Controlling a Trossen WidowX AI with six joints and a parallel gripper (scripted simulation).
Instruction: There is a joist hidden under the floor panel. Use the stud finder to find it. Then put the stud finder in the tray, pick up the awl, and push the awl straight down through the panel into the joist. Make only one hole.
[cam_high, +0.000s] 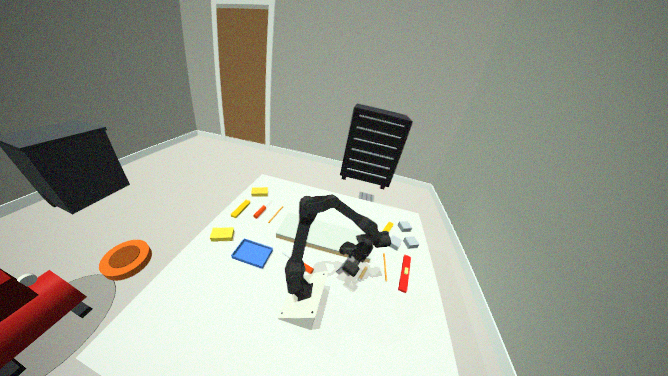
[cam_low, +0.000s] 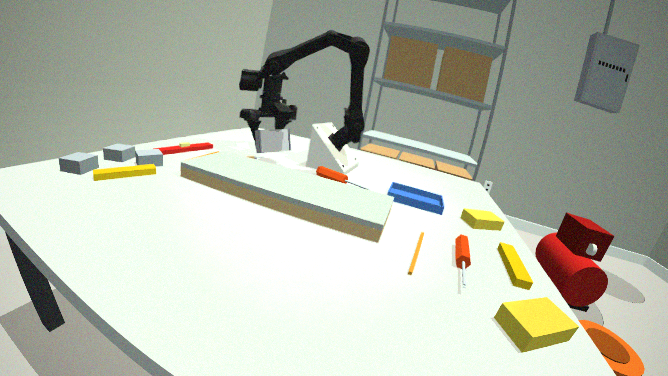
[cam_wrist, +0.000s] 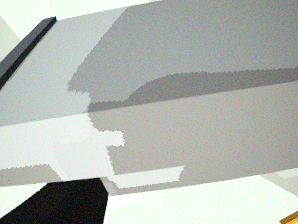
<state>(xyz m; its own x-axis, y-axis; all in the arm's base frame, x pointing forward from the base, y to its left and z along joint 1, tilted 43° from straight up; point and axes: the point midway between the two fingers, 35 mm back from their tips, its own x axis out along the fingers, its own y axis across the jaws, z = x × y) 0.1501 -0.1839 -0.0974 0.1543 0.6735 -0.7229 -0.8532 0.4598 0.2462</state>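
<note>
My gripper (cam_low: 272, 141) (cam_wrist: 77, 100) is shut on the stud finder (cam_low: 273, 137) (cam_wrist: 200, 120), a wide pale grey block. It holds it upright, seemingly a little above the table, beside the panel's arm-side edge. The pale floor panel (cam_high: 295, 227) (cam_low: 285, 190) lies flat; no joist shows from outside. The blue tray (cam_high: 252, 253) (cam_low: 416, 196) is empty. The awl, with a tan handle (cam_high: 363, 272), lies on the table near the gripper; a corner of the handle (cam_wrist: 291, 218) shows at the lower right of the wrist view. The rest of it is hidden.
An orange-handled screwdriver (cam_low: 332, 174) lies between arm base and panel; another (cam_high: 260, 212) (cam_low: 463, 251) lies beyond the tray. Pencils (cam_high: 385, 267) (cam_low: 416, 253), a red level (cam_high: 405, 274), several grey blocks (cam_low: 79, 163) and yellow blocks (cam_high: 222, 234) (cam_low: 536, 322) lie around.
</note>
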